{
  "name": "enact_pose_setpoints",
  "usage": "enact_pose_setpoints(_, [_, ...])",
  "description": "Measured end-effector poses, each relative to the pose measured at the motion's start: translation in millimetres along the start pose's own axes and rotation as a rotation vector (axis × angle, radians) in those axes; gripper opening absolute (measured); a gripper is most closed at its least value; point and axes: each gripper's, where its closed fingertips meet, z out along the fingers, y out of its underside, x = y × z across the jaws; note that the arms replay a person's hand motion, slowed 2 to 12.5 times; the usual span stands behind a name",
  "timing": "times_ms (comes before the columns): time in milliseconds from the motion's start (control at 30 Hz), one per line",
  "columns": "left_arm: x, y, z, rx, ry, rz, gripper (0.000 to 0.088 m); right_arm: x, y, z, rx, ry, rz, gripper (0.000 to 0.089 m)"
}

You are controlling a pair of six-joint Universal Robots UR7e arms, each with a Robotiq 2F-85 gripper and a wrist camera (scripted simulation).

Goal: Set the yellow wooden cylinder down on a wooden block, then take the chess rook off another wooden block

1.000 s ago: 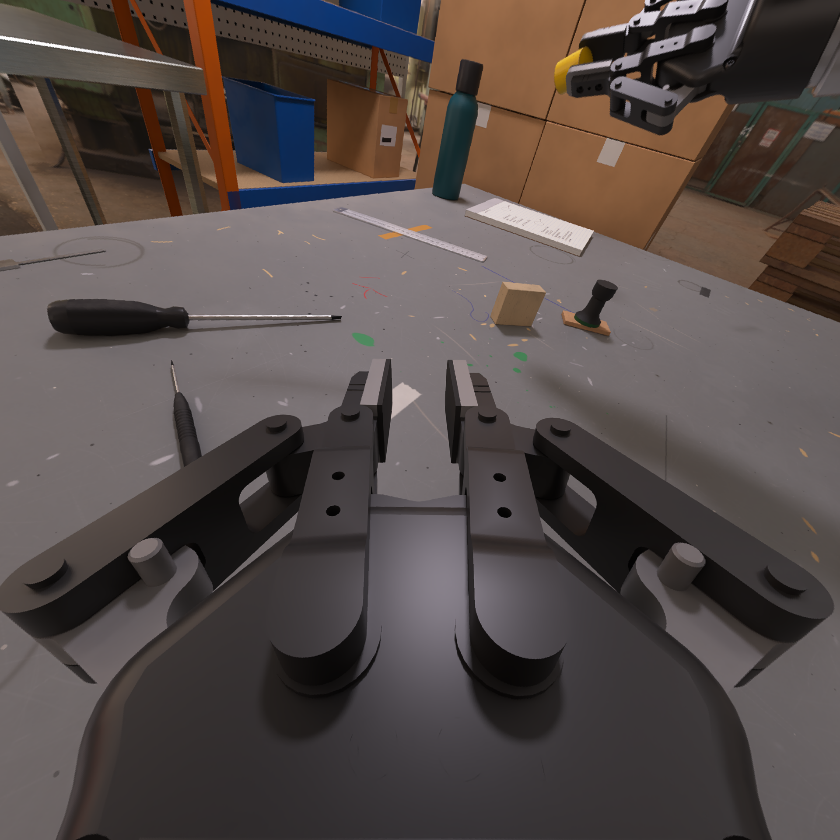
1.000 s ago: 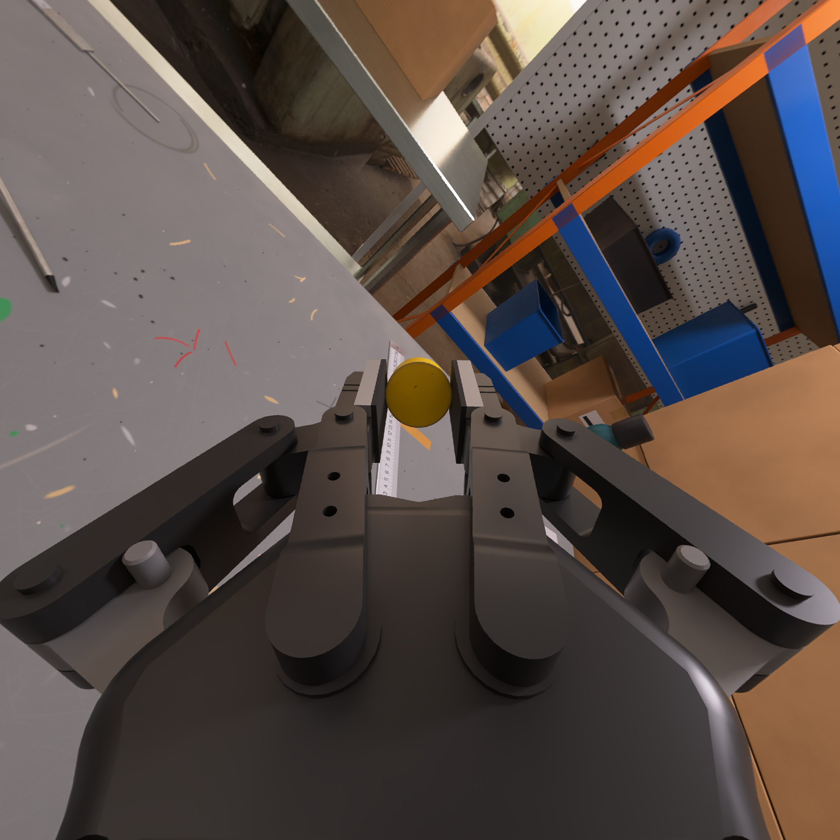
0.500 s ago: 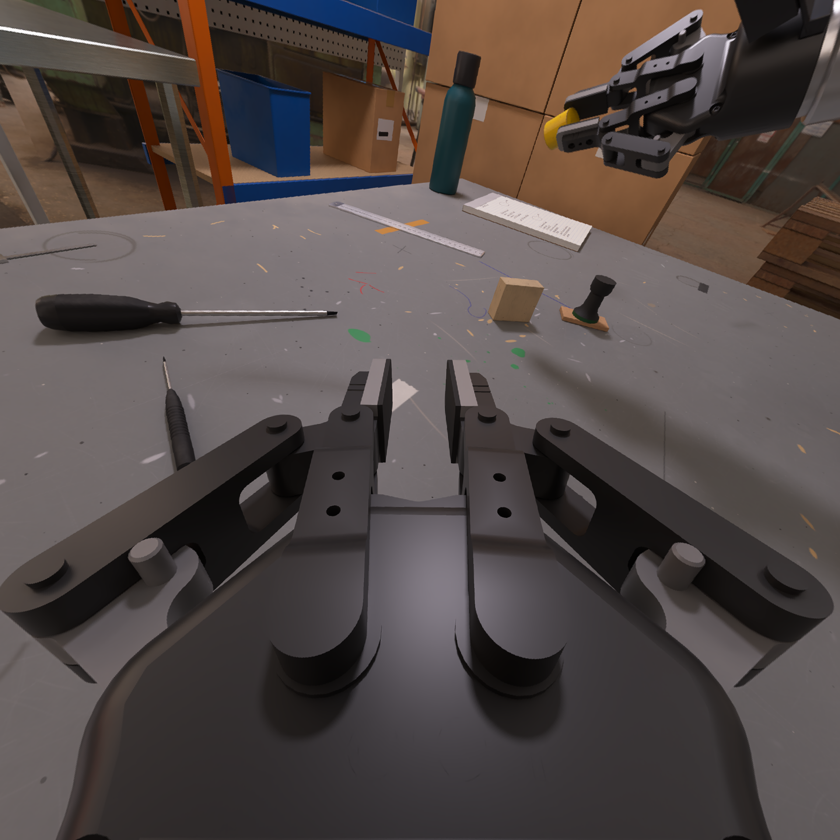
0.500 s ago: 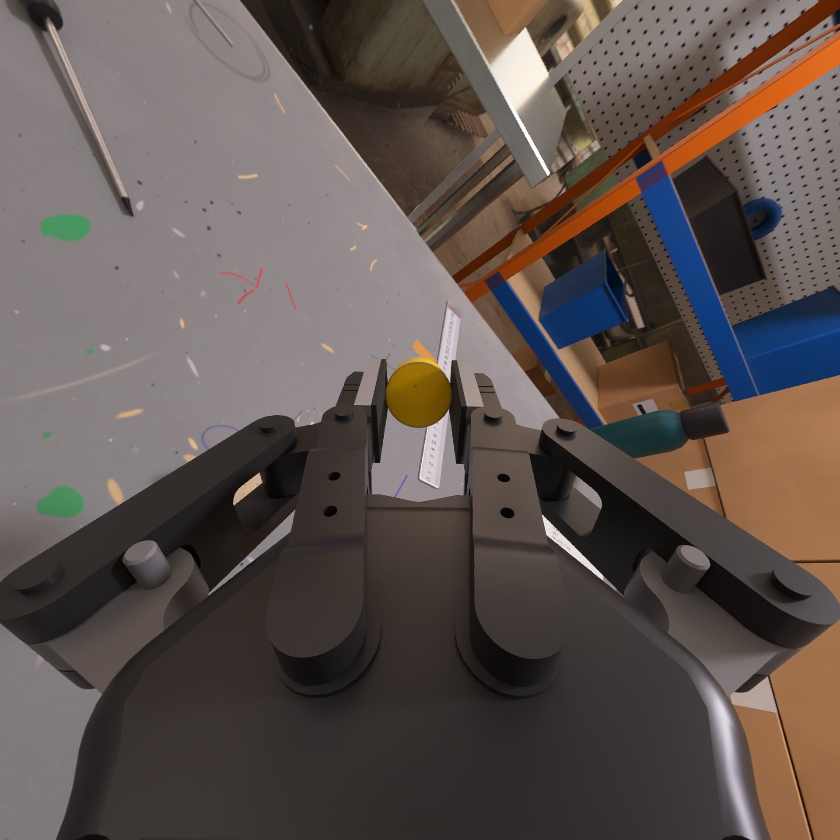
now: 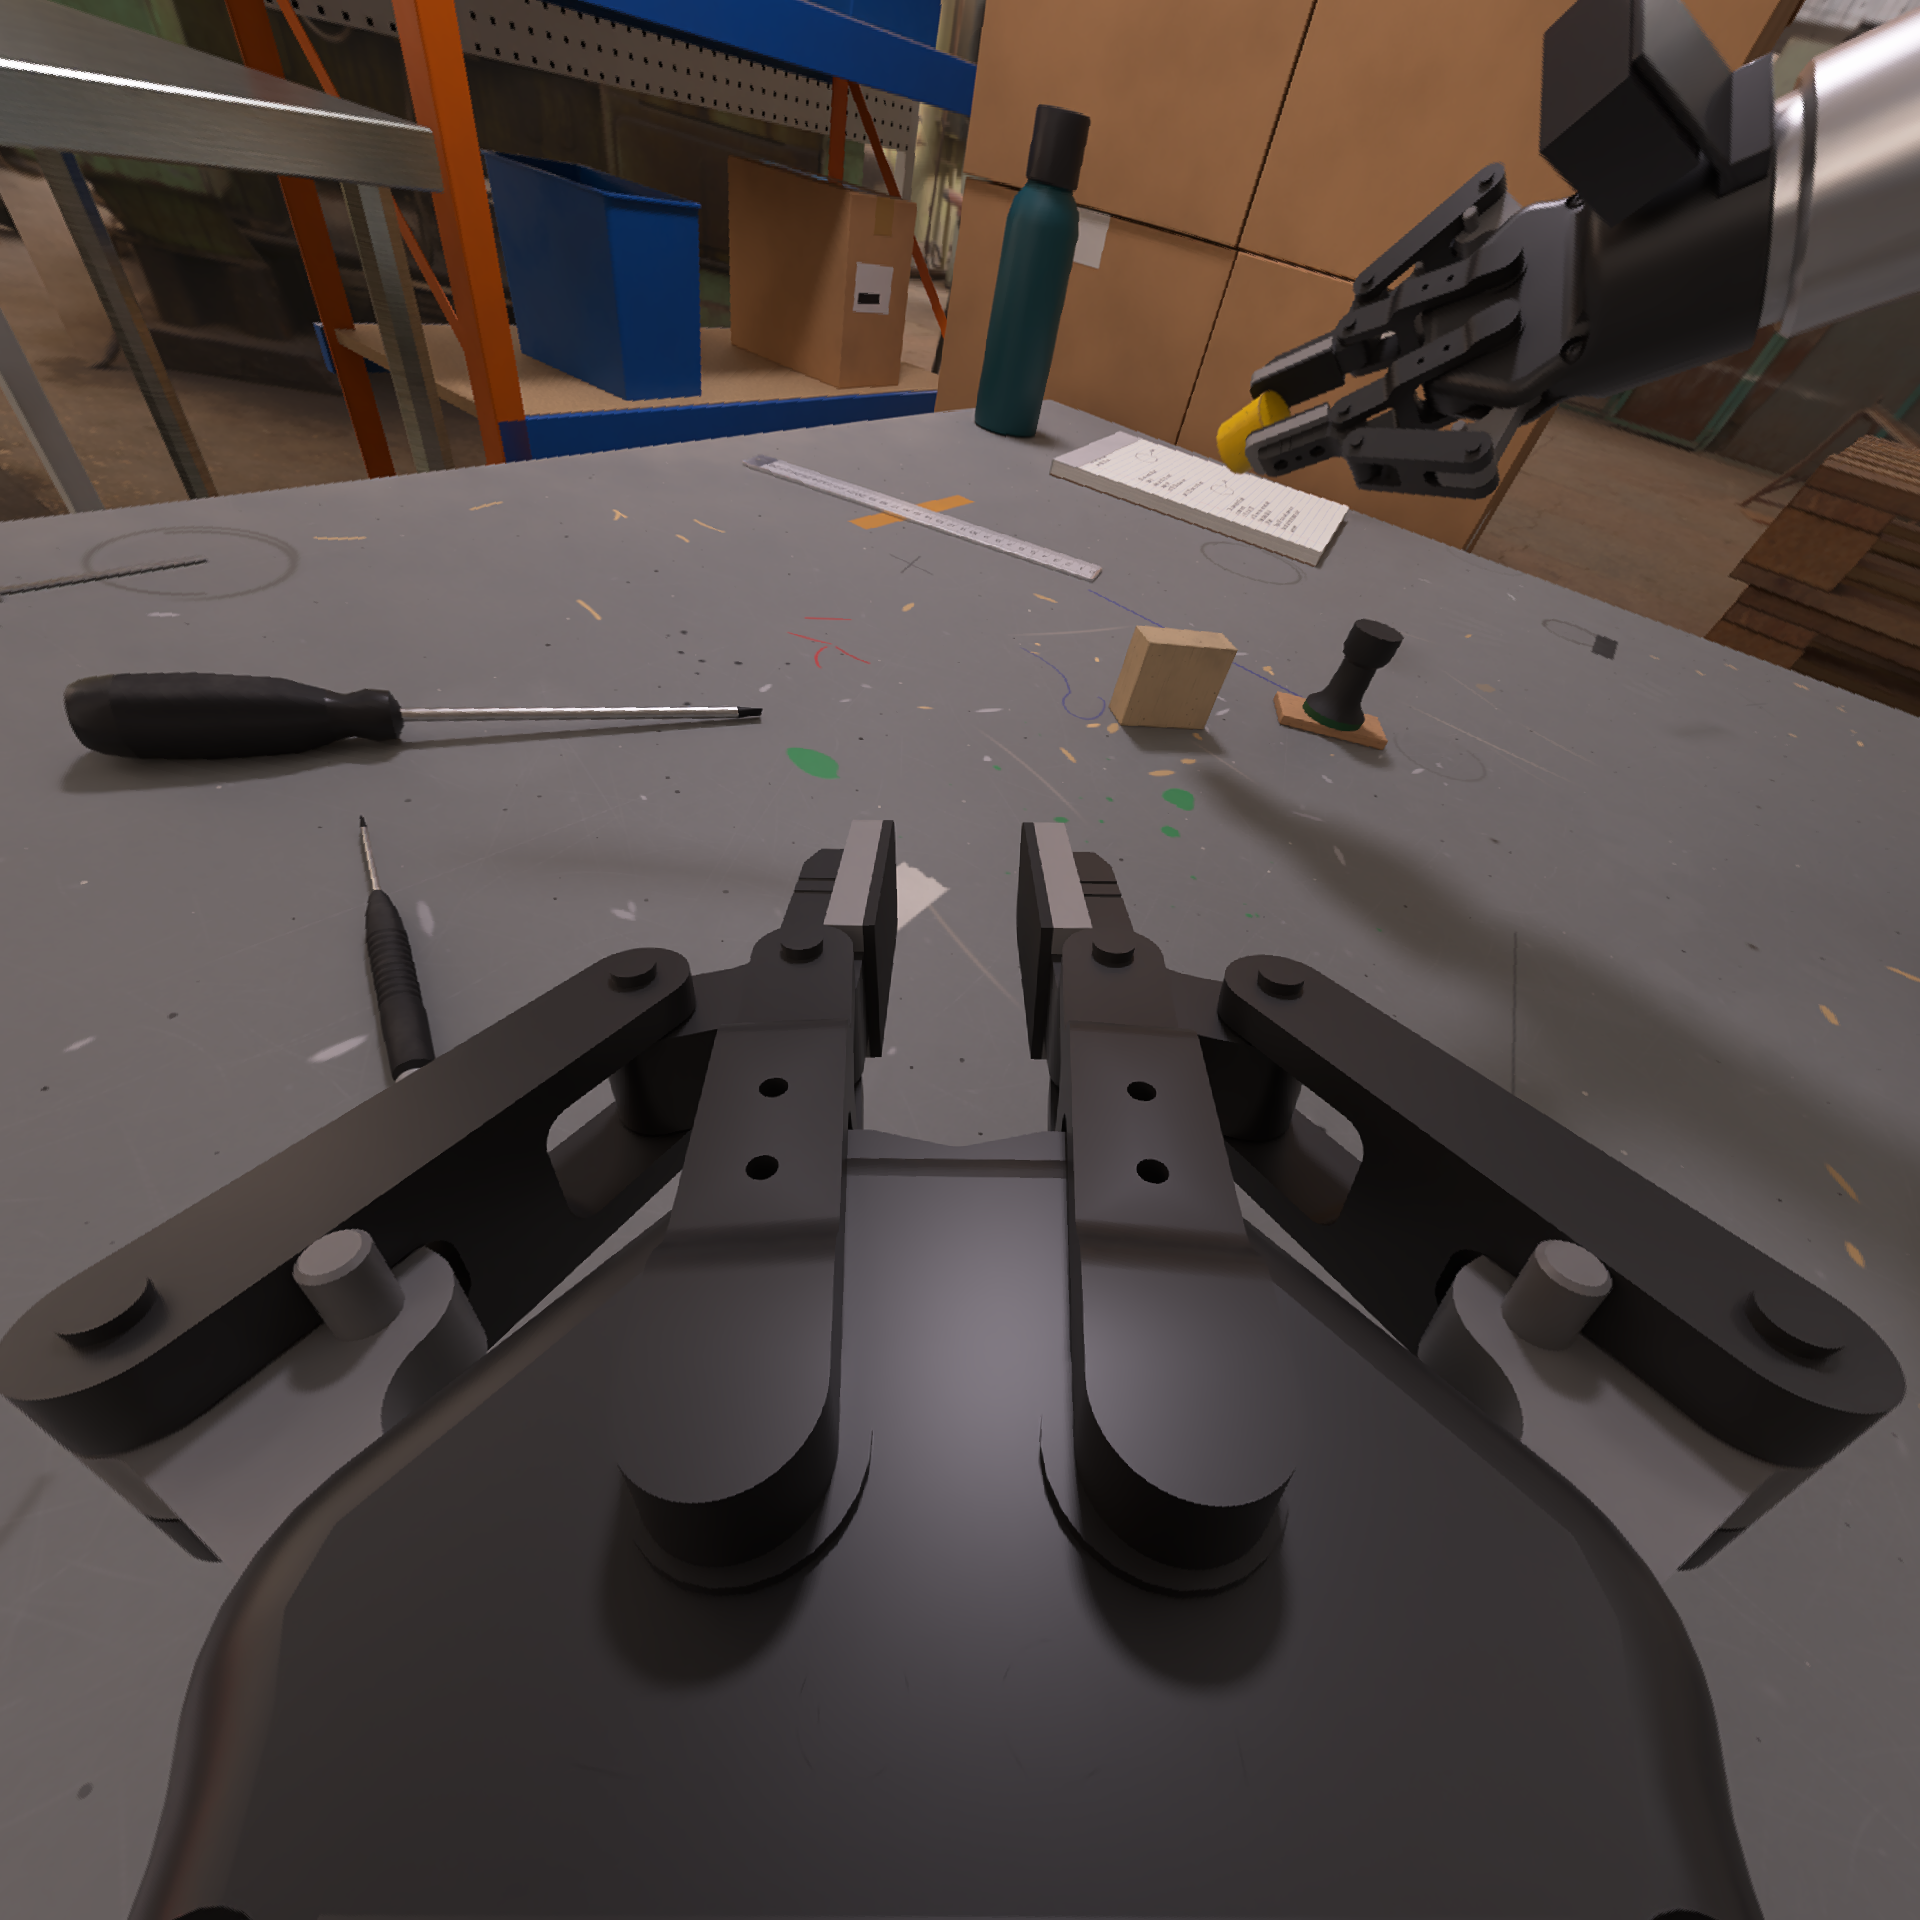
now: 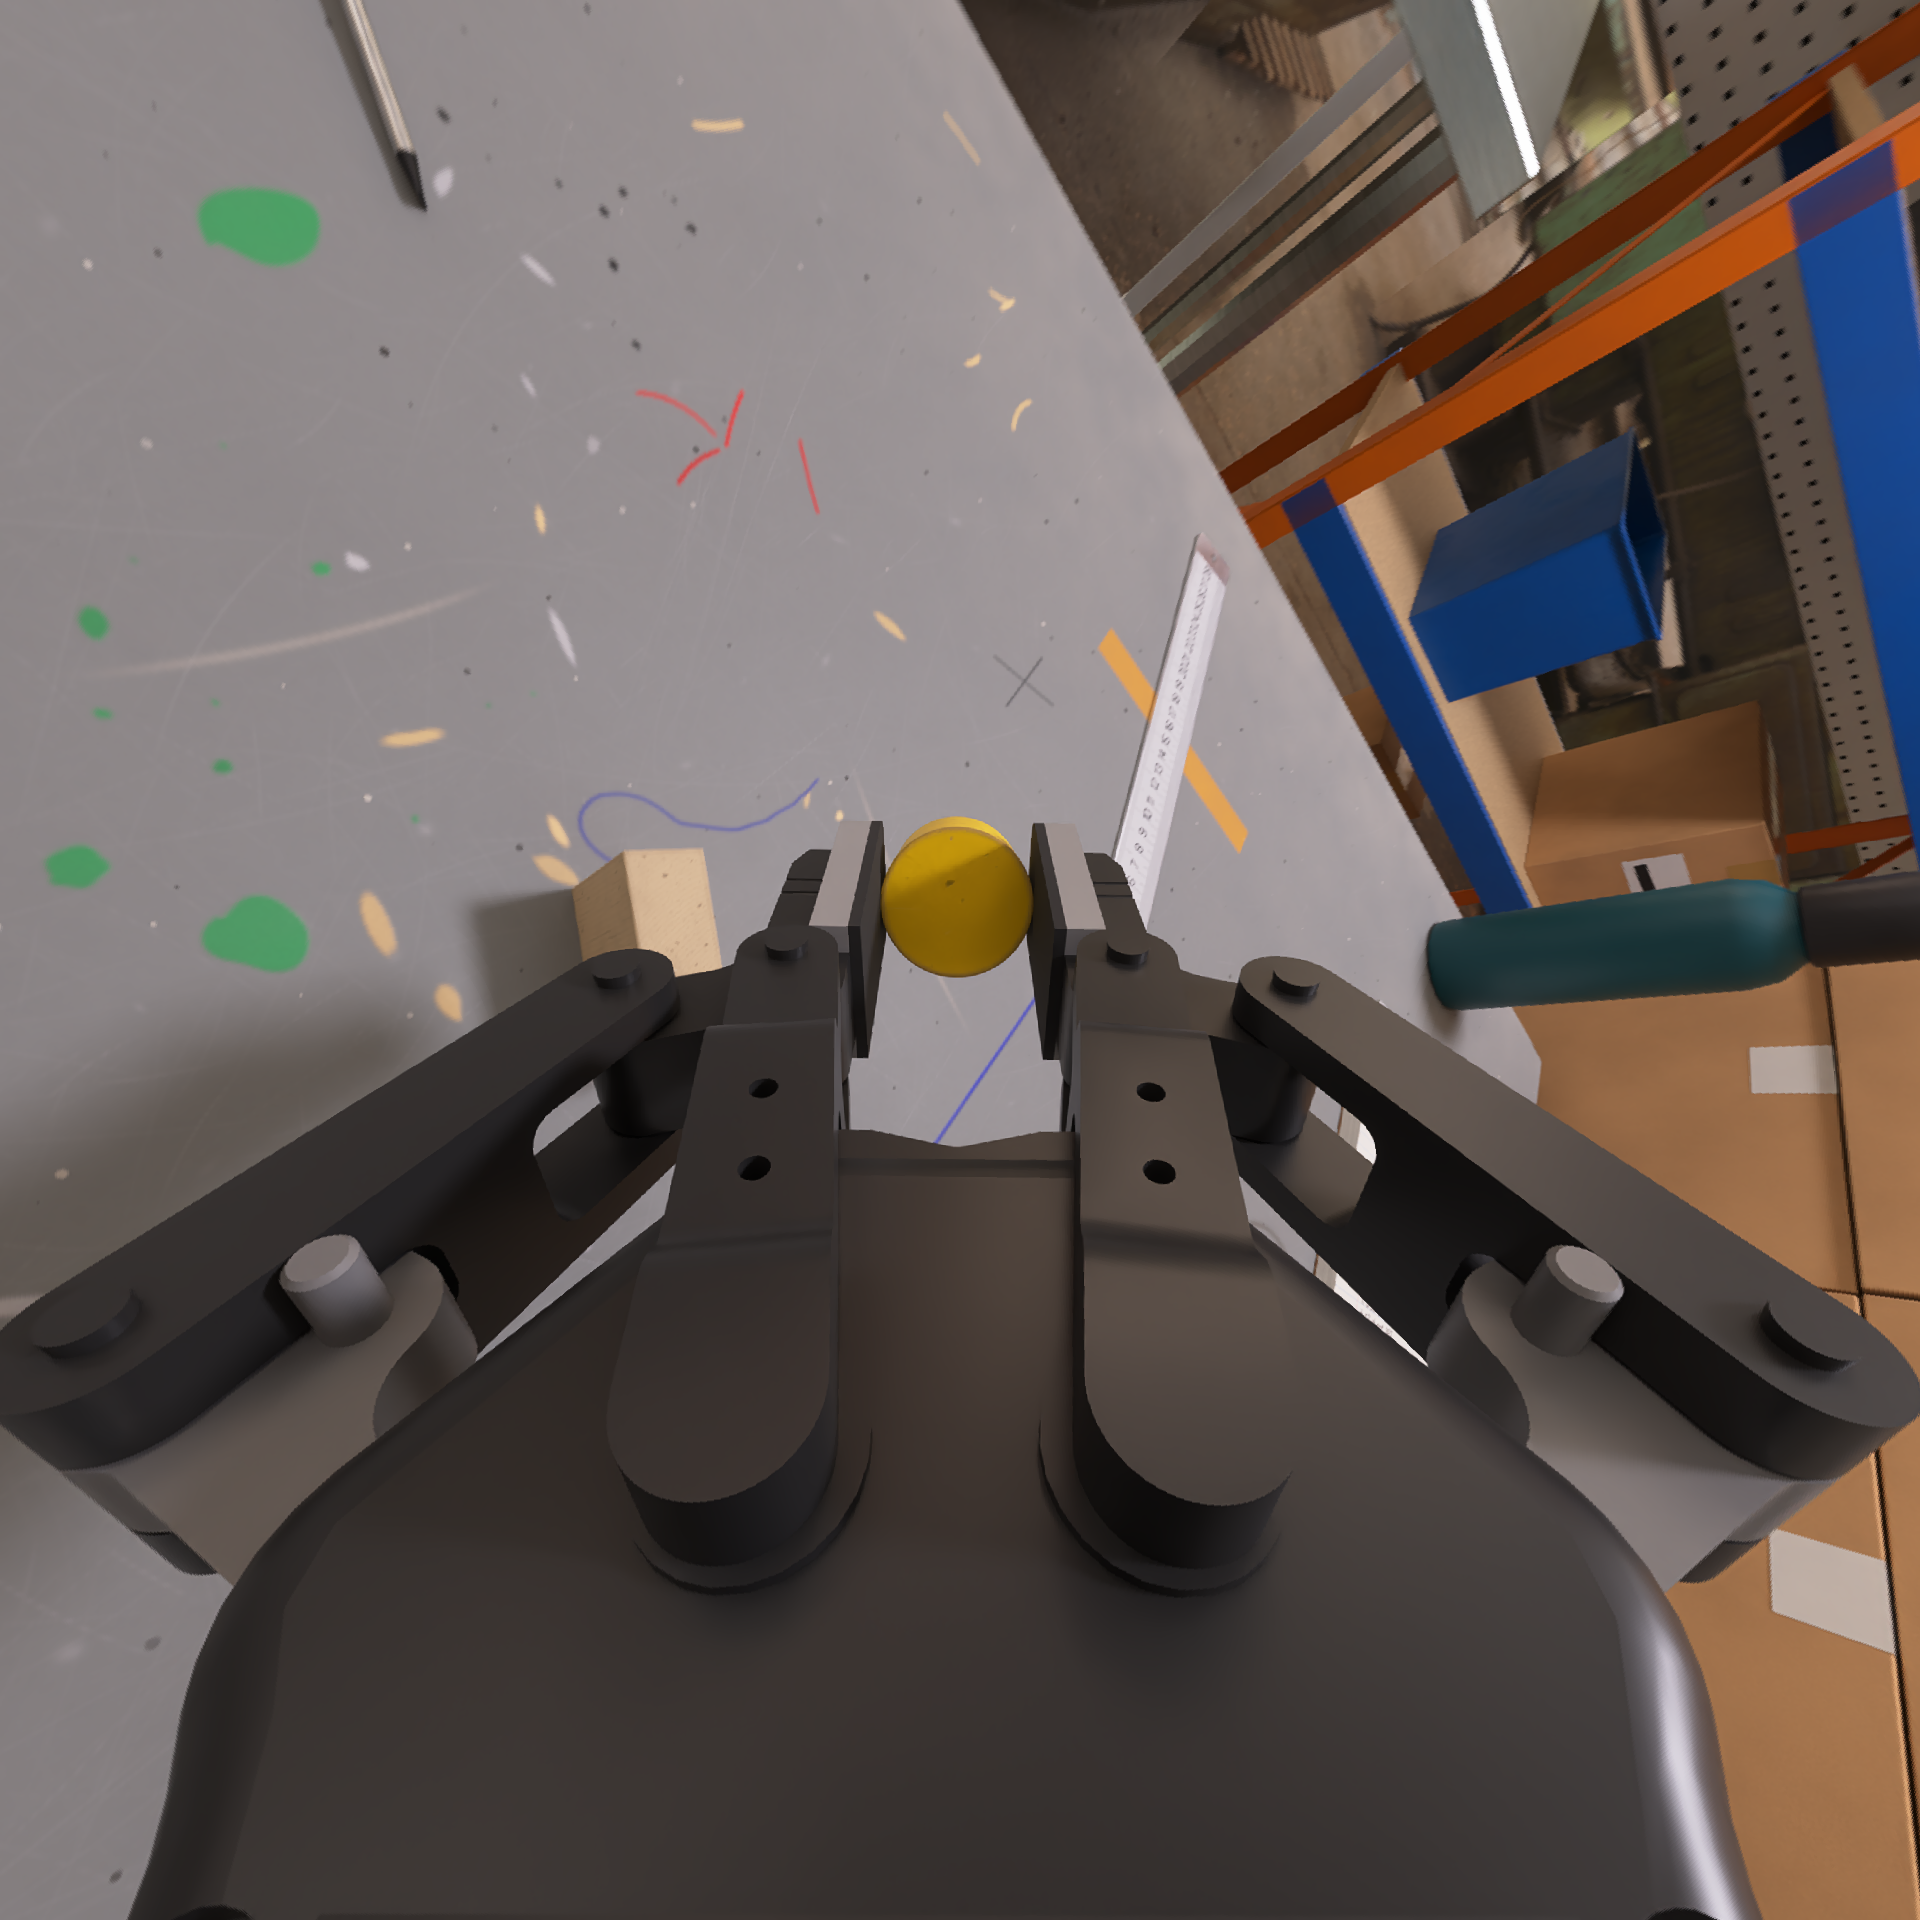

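The right hand grips the yellow wooden cylinder in the air, its long axis along the fingers, and the cube wooden block lies on the bench below and to its left. The left hand is open, empty and farther away. The chess rook stands on a flat wooden block beside the cube; the only container is a closed teal bottle.

rook on thin block (upright), cube left
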Motion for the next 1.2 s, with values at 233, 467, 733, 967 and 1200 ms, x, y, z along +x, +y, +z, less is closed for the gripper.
enact_pose_setpoints(233, [1.5,-0.1,0.6,-0.001,0.004,0.0,0.0211,-14.4,16.4,10.2,-0.072,-0.067,-0.033,0.025])
enact_pose_setpoints(467, [3.8,0.5,1.7,-0.006,0.009,0.003,0.0211,-24.7,28.4,20.0,-0.145,-0.136,-0.062,0.025])
enact_pose_setpoints(733, [6.7,0.9,2.8,-0.011,0.014,0.01,0.021,-34.2,33.9,30.1,-0.204,-0.228,-0.061,0.025])
enact_pose_setpoints(967, [9.2,0.4,3.1,-0.015,0.018,0.016,0.021,-49.0,33.8,36.8,-0.234,-0.365,-0.008,0.025])
enact_pose_setpoints(1200, [12.0,-0.2,3.6,-0.019,0.027,0.017,0.021,-61.8,37.7,41.3,-0.293,-0.498,0.055,0.0257])
